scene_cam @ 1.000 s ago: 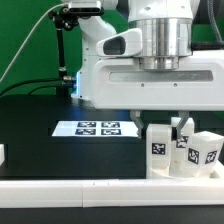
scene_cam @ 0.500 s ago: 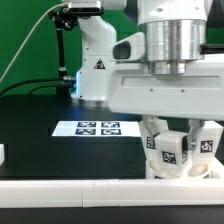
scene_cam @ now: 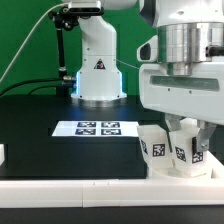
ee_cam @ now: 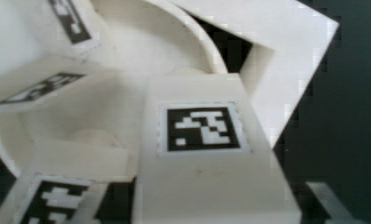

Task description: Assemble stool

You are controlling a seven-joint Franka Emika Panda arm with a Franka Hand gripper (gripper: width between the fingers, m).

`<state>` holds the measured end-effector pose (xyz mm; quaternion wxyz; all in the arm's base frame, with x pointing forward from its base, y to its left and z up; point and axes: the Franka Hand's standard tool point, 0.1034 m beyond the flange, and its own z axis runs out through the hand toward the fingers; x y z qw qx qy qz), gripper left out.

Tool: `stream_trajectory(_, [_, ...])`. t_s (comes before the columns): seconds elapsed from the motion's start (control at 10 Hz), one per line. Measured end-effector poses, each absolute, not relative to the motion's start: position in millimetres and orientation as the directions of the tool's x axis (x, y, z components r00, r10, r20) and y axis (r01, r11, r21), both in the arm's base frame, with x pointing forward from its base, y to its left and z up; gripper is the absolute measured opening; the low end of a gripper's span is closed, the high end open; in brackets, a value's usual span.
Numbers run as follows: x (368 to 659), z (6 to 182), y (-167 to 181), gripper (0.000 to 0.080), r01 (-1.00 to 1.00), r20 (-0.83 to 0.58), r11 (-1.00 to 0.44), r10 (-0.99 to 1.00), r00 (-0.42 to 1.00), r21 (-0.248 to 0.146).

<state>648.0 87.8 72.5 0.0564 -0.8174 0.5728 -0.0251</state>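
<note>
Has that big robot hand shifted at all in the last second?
Yes. The gripper has moved toward the exterior view's right, farther from the marker board lying fixed on the table.

Black table top [scene_cam: 40,140], matte. Marker board [scene_cam: 97,128] lies flat on it, off the claw [scene_cam: 182,128] toward the exterior view's left, near but apart. Directly under and around the claw: cluster of white tagged stool legs [scene_cam: 160,152] standing on a round white seat, packed together; contact between them unclear. Long white border bar [scene_cam: 70,186] runs along the near table edge, in front of the claw. Small white piece [scene_cam: 2,154] at the far exterior-view left edge, well apart from the claw.
</note>
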Motion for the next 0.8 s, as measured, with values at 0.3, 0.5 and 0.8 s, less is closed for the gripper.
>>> stream_trajectory(0.3, [642.1,71.8,87.5,0.0338,-0.989,-0.11,-0.054,-0.992,0.069,-0.135])
stream_trajectory(0.5, [642.0,71.8,88.1,0.0342,-0.988,-0.108,-0.069,-0.991,0.083,-0.136])
stream_trajectory(0.8, [640.4,79.5,89.3,0.056,-0.976,-0.106,-0.171,-0.977,0.186,-0.134])
